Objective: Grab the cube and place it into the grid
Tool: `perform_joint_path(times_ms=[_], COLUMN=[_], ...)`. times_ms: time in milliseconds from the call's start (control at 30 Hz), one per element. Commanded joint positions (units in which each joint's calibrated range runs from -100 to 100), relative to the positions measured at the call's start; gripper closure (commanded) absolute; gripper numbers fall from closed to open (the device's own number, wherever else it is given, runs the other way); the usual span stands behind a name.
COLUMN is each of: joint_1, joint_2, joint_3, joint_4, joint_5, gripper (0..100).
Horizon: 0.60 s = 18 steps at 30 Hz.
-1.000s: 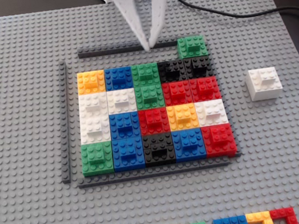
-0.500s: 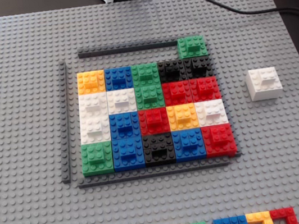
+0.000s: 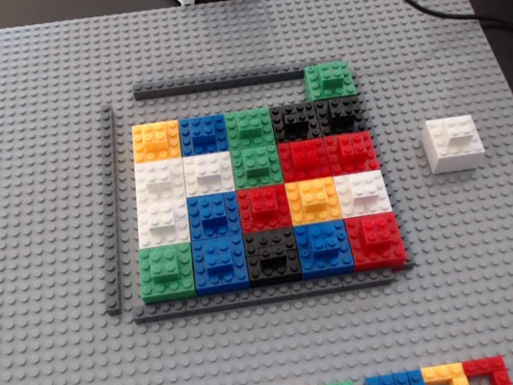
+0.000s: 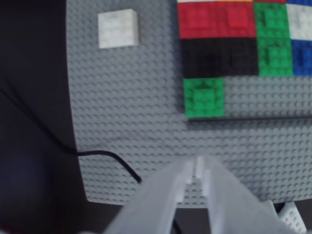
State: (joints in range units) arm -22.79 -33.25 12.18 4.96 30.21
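The claw [image 4: 197,168] hangs empty with its tips pinched together above the far edge of the grey baseplate [image 4: 122,122], so I'd say the reach has not begun. The white cube [image 3: 454,143] sits alone, well apart from the grid [image 3: 261,192]. Next, the claw must swing over the cube, spread, and drop.

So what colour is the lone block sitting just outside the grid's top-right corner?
Green, clearest in the fixed view.

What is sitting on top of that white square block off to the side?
On the white square LEGO block sits a smaller raised white brick, toward its far corner in the fixed view. Beneath is light grey studded baseplate; the studs directly under it are covered.
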Motion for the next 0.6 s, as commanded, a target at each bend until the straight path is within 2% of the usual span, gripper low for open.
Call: perform_joint_path(times_ms=[0,500,567], joint_1=[-1.3,-5.5,-5.9], joint_2=[9.6,41.2,44.9], joint_3=[-13.9,-38.9,-41.5], joint_4=[0.2,0.6,0.8], joint_5=[-0.4,-3.1,-3.5], gripper=[98,96,91])
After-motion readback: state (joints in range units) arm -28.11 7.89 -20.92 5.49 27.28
